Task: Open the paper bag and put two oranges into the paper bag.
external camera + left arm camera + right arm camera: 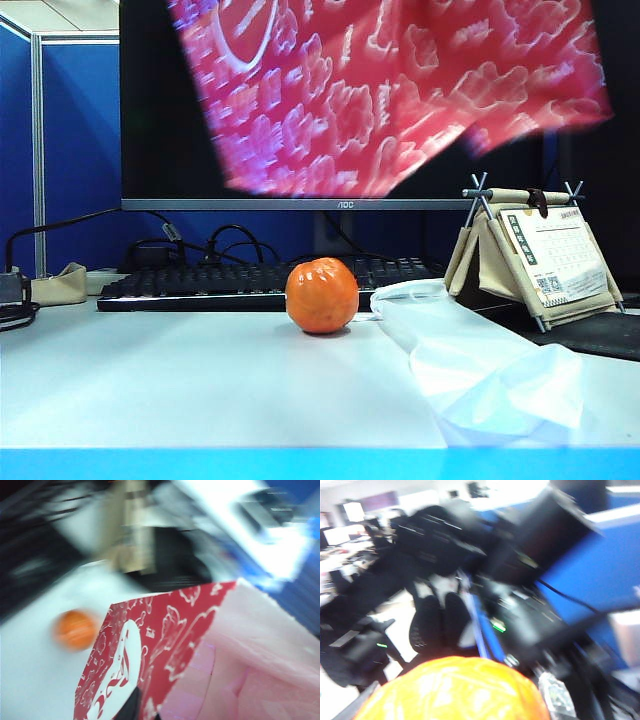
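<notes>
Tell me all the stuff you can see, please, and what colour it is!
paper bag: one, red with white outlines, lifted in the air in front of the monitor
oranges: two, orange; one on the table by the keyboard, one filling the near edge of the right wrist view
plastic bag: one, see-through white, lying on the table right of that first orange
monitor: one, black, behind the bag
keyboard: one, black, under the monitor
desk calendar: one, beige, far right
table: one, pale grey
left gripper: dark fingertips just seen at the bag; the bag hangs close under its camera
right gripper: fingertips seen on either side; an orange sits right at its camera
</notes>
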